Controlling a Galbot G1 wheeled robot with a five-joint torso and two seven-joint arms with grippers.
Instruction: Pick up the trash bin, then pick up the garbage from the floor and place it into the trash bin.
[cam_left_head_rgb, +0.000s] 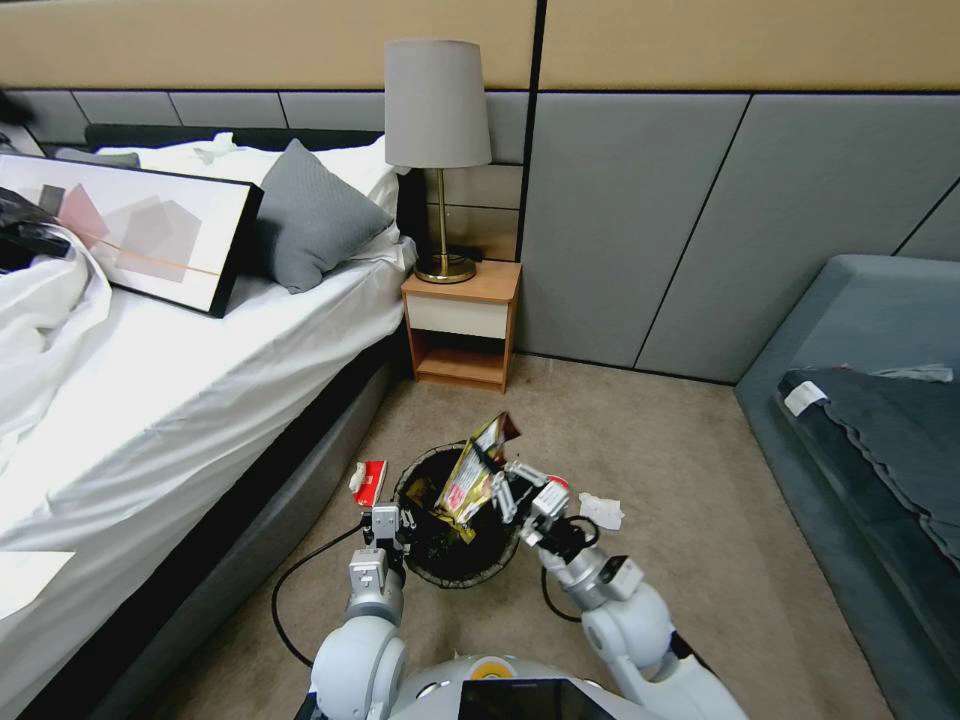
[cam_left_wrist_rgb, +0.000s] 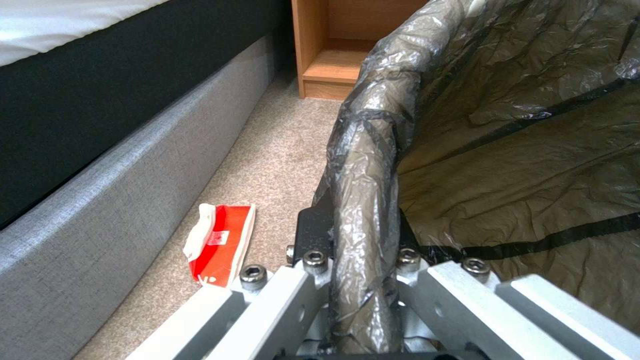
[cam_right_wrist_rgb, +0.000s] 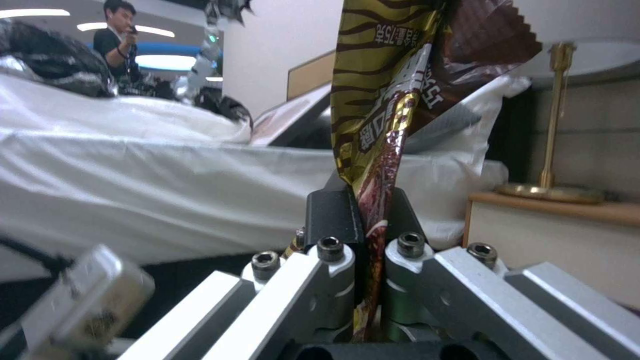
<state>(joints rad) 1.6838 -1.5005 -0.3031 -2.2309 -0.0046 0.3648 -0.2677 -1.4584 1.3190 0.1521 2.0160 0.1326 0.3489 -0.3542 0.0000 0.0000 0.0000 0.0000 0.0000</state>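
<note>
1. The trash bin (cam_left_head_rgb: 455, 560) is being seen from above in the head view, so its outer wall is mostly hidden; the dark bag lining and the rim are what is showing. In the left wrist view the trash bin (cam_left_wrist_rgb: 467, 165) is being cut off by the frame, and its bottom cannot be made out.
2. The bin is being held at its near-left rim by the left gripper (cam_left_head_rgb: 386, 528); in the left wrist view the left gripper (cam_left_wrist_rgb: 363, 260) is being seen with its fingers pressed together on the bag-covered rim, one finger outside, the other inside.
3. A gold-and-brown snack wrapper (cam_left_head_rgb: 475, 478) is being held over the bin mouth by the right gripper (cam_left_head_rgb: 520, 495), which is sitting just beside the bin's right rim. In the right wrist view the right gripper (cam_right_wrist_rgb: 363, 225) is being shown clamped on the wrapper's lower edge, with the snack wrapper (cam_right_wrist_rgb: 393, 90) standing up from the fingers and its top cut off by the frame.
4. Inside the bin, a yellowish scrap is being glimpsed near the left wall, under the held wrapper; what it is cannot be told.
5. A red-and-white packet (cam_left_head_rgb: 370, 482) is lying on the carpet just outside the left gripper, between the bin and the bed base (cam_left_head_rgb: 250, 520). The left wrist view is showing the red-and-white packet (cam_left_wrist_rgb: 220, 242) flat, apart from the bin.
6. A white paper scrap (cam_left_head_rgb: 601, 510) is lying on the carpet just beyond the right gripper.
</note>
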